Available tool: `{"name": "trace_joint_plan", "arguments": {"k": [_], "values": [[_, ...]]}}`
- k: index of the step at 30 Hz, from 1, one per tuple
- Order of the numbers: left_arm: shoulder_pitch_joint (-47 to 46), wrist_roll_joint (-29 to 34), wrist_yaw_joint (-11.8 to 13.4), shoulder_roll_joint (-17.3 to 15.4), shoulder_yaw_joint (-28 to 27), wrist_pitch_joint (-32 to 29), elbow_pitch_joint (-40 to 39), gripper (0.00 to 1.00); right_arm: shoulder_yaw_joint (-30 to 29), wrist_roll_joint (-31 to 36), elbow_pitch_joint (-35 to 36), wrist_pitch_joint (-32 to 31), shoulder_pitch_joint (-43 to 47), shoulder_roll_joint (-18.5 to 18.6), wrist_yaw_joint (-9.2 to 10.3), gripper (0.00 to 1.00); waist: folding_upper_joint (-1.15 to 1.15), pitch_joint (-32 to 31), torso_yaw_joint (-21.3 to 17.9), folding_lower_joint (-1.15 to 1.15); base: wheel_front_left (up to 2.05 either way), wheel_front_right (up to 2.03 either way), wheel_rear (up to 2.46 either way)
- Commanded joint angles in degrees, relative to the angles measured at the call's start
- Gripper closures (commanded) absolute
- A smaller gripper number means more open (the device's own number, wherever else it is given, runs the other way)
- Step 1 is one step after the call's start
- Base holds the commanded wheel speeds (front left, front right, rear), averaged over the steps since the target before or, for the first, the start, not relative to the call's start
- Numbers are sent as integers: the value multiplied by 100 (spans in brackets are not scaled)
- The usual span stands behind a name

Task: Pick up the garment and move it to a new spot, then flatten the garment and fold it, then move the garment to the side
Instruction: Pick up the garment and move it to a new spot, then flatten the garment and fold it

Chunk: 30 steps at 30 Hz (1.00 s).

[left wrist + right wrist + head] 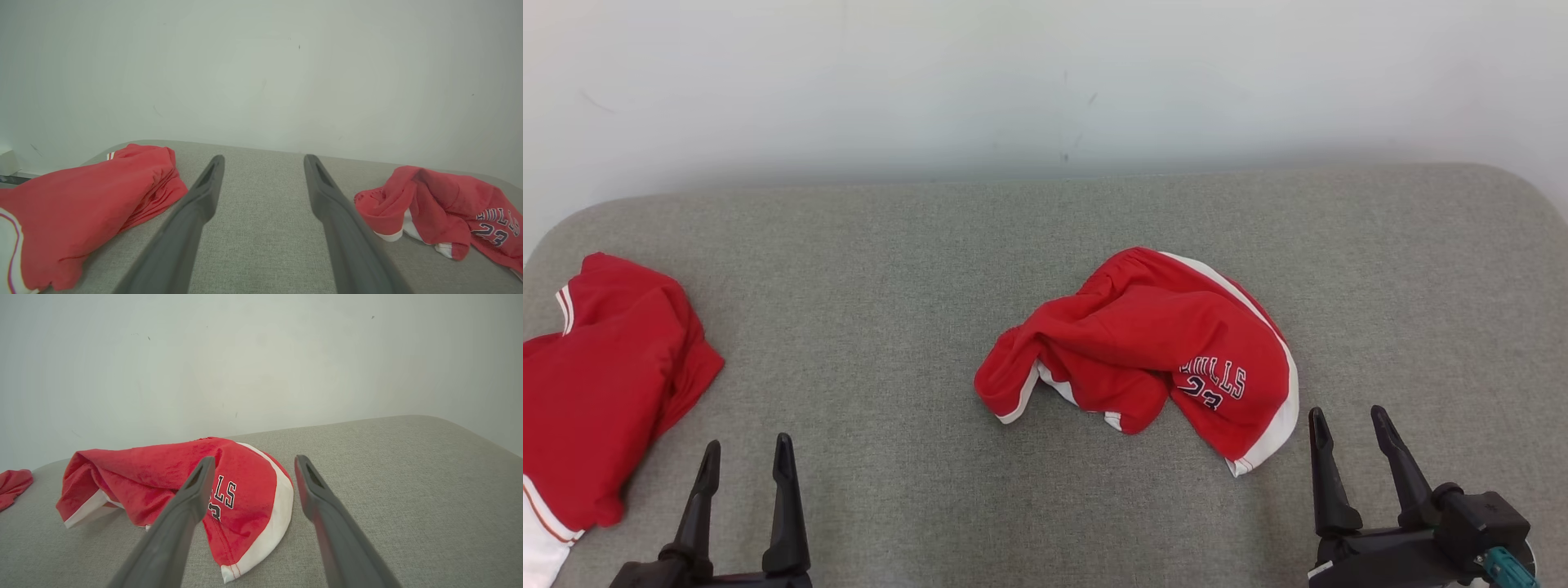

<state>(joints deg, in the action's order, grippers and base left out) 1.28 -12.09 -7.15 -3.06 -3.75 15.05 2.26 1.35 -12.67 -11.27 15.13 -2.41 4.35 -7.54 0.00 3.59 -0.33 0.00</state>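
Both pairs of jaws sit nearest, low in the head view, and each stands open with nothing held. The left jaws, with long dark fingers (784, 506), hang over bare grey cloth at the lower left. The right jaws, with fingers (1327, 482) of the same kind, are at the lower right, just beside the garment (1152, 343) but apart from it. The garment is a pair of red shorts with white side trim and dark lettering that reads "BULLS 23". It lies crumpled on the counter (890, 269), a little right of the middle, with its white-edged hem turned toward the right jaws. In the right wrist view the heap (163, 473) shows behind the spread fingers (184, 514). A second red garment (596, 384), with white and red trim, lies bunched at the counter's left edge, well apart from the first. A pale wall (1045, 82) rises behind the counter.
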Motion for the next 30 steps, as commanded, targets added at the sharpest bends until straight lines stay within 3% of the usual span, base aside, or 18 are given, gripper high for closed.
{"name": "trace_joint_plan", "arguments": {"k": [1, 17, 24, 30], "values": [[46, 73, -37, 14, 0, 19, 2, 0, -6, 9, 9, 3, 0, -9, 10, 0, 0, 4, 0, 0, 0, 0, 0], [-63, 20, -34, 19, 54, 20, 95, 0, -46, -36, -63, 3, -38, 41, 11, 0, 0, 71, 34, 0, 0, 0, 0], [-181, -18, -35, 19, 216, 20, 155, 0, 34, -27, -270, 3, -605, 413, 10, 0, 0, 218, 177, 0, 0, 0, 0], [-286, -85, -35, 17, 348, 20, 199, 0, 64, -110, -1020, -191, -1312, 760, 11, 0, 0, 365, 356, 0, 0, 0, 0]]}}
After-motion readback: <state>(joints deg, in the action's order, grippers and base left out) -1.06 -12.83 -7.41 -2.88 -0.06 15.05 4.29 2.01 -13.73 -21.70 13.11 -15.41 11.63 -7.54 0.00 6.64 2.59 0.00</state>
